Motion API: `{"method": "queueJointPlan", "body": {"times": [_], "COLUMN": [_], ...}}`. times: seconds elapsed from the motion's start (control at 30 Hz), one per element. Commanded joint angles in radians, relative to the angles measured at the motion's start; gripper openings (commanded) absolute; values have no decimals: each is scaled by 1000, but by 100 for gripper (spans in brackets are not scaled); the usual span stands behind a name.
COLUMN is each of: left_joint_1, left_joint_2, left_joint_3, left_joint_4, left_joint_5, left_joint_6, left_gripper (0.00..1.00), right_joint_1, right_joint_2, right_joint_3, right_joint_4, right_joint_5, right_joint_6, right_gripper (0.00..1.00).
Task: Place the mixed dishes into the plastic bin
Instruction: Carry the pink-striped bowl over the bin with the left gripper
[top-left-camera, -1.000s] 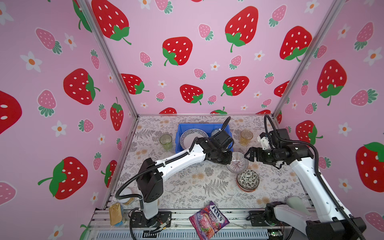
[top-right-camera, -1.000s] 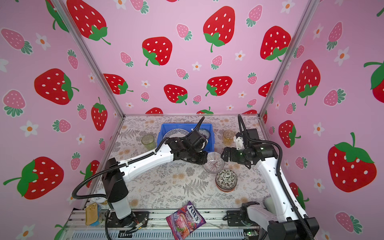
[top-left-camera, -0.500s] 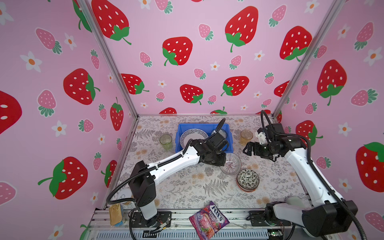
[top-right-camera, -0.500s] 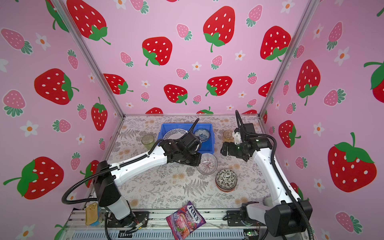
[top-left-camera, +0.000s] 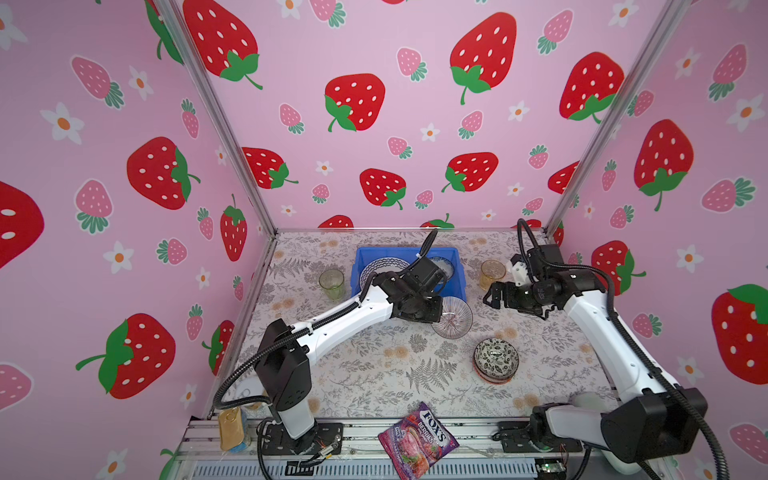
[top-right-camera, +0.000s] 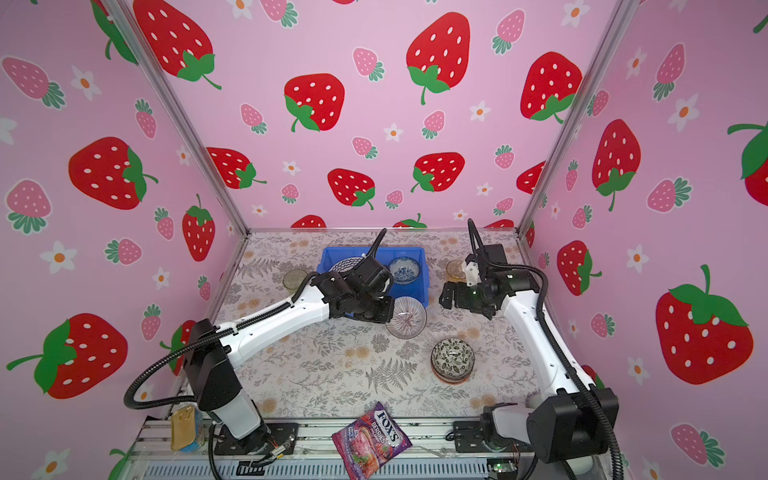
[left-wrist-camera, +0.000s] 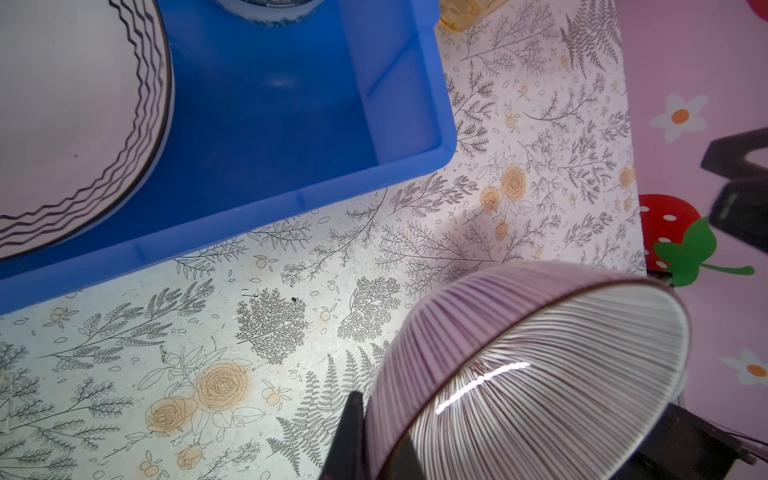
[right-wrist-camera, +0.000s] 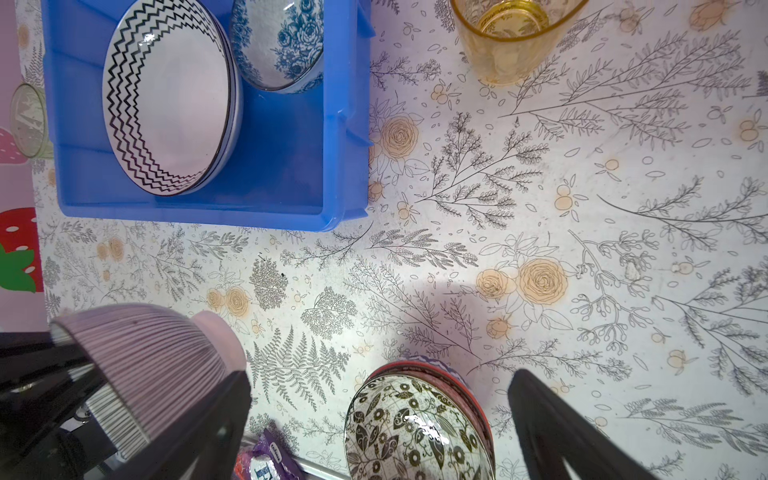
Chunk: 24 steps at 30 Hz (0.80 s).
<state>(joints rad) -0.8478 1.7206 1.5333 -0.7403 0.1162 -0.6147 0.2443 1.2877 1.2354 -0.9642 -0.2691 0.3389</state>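
Pink strawberry-print walls (top-left-camera: 374, 41); fern-and-rose tabletop cover (top-left-camera: 374, 374); metal corner posts (top-left-camera: 249, 187)

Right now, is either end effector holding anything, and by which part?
The left end effector is shut on the striped bowl, pinching its rim, bowl tilted. The right end effector is open, holding nothing.
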Motion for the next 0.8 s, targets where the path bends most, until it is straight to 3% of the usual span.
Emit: {"method": "queueJointPlan", "body": {"times": [0.0, 0.43, 0.77], "left_joint_1": [25, 68, 114], "left_joint_2": [3, 74, 174], "left_joint_3": [60, 154, 317], "left_joint_4": [13, 3, 23], "left_joint_5": [16, 50, 27], "left_joint_6": [25, 62, 93], "left_gripper": [0, 0, 0], "right_joint_1": [-7, -17, -21], "right_joint_2": [4, 27, 10], "right_joint_3": [12, 1, -3], "right_joint_4": [9, 19, 20], "right_joint_5": [13, 22, 28], "right_joint_6": [-21, -41, -26], "right_gripper": [99, 99, 99]}}
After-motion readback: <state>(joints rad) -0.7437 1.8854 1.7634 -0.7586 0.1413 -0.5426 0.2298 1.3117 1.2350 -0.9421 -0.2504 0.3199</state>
